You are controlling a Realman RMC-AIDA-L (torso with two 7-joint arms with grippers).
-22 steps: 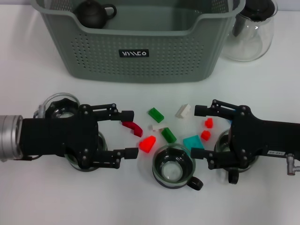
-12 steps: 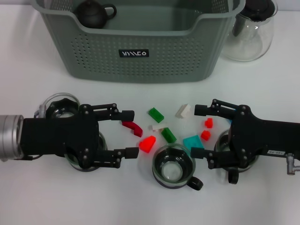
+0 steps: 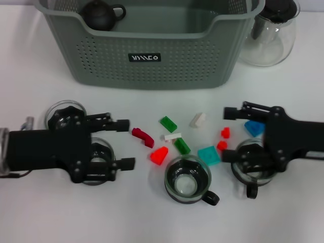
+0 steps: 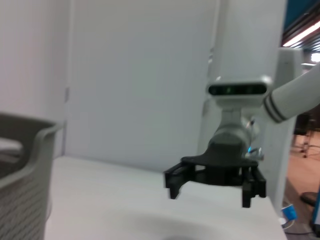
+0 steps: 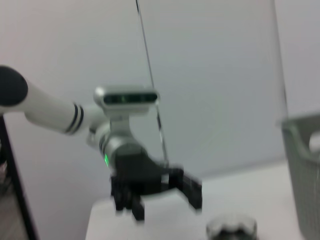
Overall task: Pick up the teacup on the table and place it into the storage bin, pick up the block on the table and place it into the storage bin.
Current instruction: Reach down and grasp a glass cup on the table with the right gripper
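Note:
The grey-green storage bin [image 3: 152,55] stands at the back with a dark teapot [image 3: 101,13] inside. Several glass teacups sit on the table: one [image 3: 66,114] at the left, one [image 3: 98,163] under my left gripper, one [image 3: 188,180] with a black handle at the front centre, one [image 3: 253,163] under my right gripper. Small blocks lie between the arms: dark red [image 3: 143,136], red [image 3: 159,155], green [image 3: 168,123], teal [image 3: 208,154], blue [image 3: 254,127]. My left gripper [image 3: 125,144] and right gripper [image 3: 232,139] are both open and empty, well above the table.
A clear glass pitcher [image 3: 271,30] with a black lid stands right of the bin. More small blocks, white [image 3: 198,119], green [image 3: 181,146] and red [image 3: 225,132], lie mid-table. The left wrist view shows the bin's wall [image 4: 25,170] and the right gripper [image 4: 215,177].
Both arms have drawn back outward: the left gripper moved left and the right gripper moved right, away from the blocks. Both stay open. No object has moved.

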